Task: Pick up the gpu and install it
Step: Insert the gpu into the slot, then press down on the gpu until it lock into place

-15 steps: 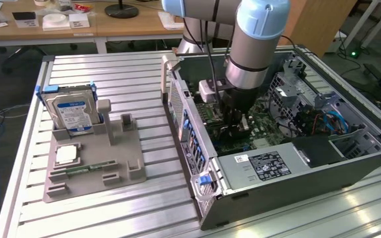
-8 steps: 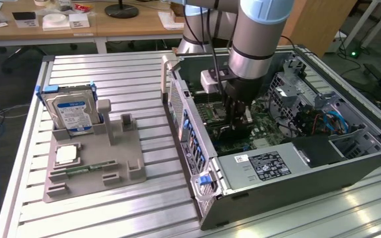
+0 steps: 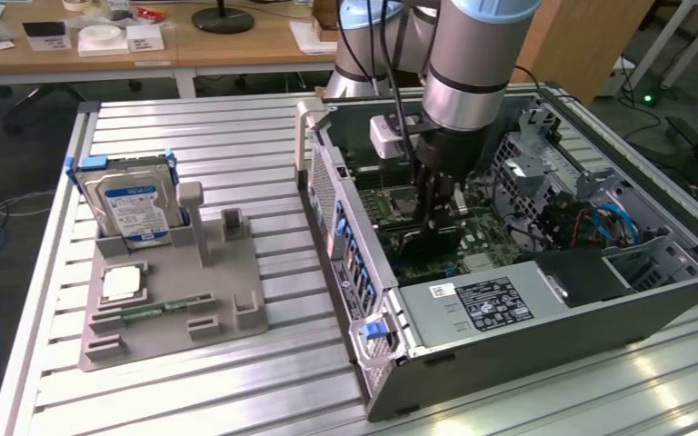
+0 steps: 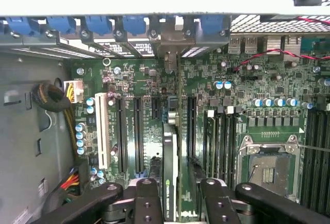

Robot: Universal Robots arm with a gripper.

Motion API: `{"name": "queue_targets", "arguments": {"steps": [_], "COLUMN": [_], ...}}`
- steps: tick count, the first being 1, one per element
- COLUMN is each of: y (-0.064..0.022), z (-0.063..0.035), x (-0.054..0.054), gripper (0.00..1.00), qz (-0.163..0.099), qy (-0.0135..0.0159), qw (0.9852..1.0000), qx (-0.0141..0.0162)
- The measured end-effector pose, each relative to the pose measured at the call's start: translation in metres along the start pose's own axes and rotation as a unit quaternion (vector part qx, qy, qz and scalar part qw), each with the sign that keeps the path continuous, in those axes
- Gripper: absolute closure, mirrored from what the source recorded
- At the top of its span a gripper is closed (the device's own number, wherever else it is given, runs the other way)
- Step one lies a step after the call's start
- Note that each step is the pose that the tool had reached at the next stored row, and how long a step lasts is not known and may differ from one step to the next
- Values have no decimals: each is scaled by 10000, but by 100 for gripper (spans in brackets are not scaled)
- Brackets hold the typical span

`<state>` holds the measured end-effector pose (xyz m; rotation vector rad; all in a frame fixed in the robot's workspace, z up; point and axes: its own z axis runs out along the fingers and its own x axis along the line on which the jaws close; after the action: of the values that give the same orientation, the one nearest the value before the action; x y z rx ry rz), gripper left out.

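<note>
Ribbed metal table carries an open computer case, where the robot arm reaches down over the motherboard. Its pincer is closing on the gpu, which stands edge-on directly below it, lined up along an expansion slot. Pickup looks done; seating appears unfinished. Away on the table, a hard drive stands in its tray.

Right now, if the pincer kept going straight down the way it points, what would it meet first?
The pincer is closing on the gpu, which stands edge-down inside the computer case. Straight on lies the gpu, so the pincer would probably meet the card's upper edge first; the remaining gap is unclear.
</note>
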<state>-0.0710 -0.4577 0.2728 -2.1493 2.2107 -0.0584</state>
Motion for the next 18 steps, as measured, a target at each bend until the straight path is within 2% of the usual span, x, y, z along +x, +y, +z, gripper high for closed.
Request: {"name": "queue_targets", "arguments": {"steps": [1,4,6,7,18], "y": [0,0,0,0,0], "z": [0,-1,-1,-1,-1], "x": [0,0,0,0,0], "gripper": [66,84,84,89,89], "qz": [0,0,0,0,0], "qy": [1,1,1,1,1], "qw": [10000,10000,10000,10000,10000], "qx": [0,0,0,-1,0]}}
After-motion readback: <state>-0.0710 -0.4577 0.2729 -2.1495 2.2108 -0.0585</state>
